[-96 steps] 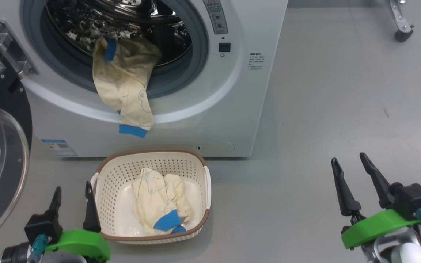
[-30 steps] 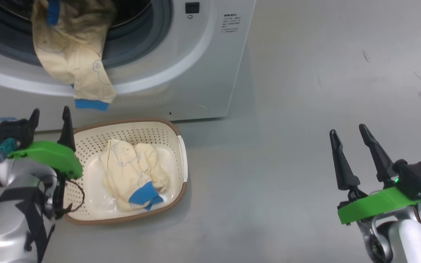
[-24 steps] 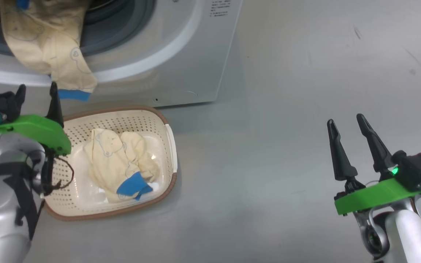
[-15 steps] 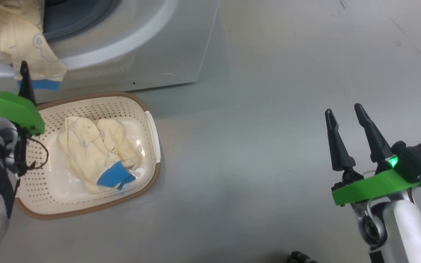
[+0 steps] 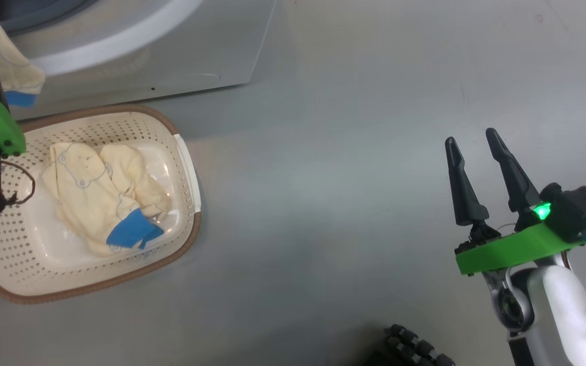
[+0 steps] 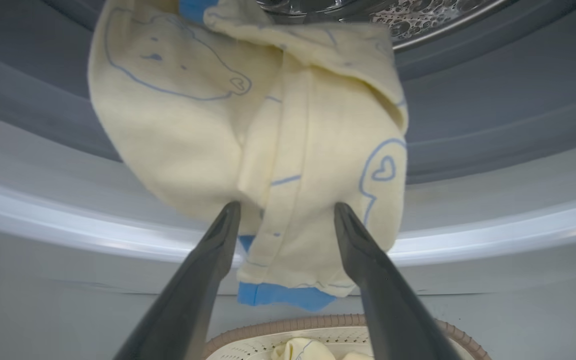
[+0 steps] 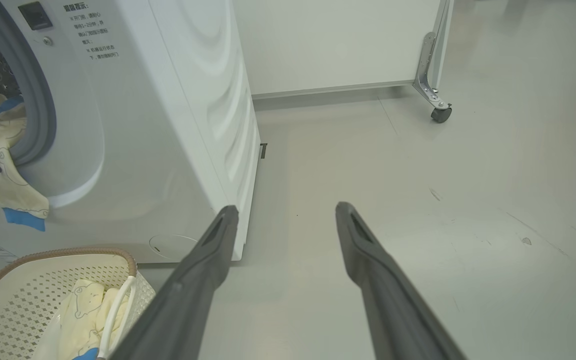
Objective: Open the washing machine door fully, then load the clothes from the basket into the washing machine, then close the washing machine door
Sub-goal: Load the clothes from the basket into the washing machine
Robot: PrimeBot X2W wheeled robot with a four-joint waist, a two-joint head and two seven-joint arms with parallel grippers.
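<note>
Two fingers of the left gripper [image 6: 287, 206] stand wide apart in the left wrist view, just before a cream garment [image 6: 288, 125] hanging out of the washing machine [image 7: 168, 125]; if they touch it I cannot tell. The head view cuts this gripper at its edge, yet shows the right gripper [image 5: 470, 136], also wide and empty, and more clothes [image 5: 89, 203] in the basket [image 5: 94, 108].

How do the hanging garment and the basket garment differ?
The hanging cream bear-print garment drapes long from the white washing machine, partly outside; the crumpled cream bear-print garment lies wholly inside the perforated cream basket. The open left gripper faces the hanging one, not the crumpled one. Both have blue trim.
</note>
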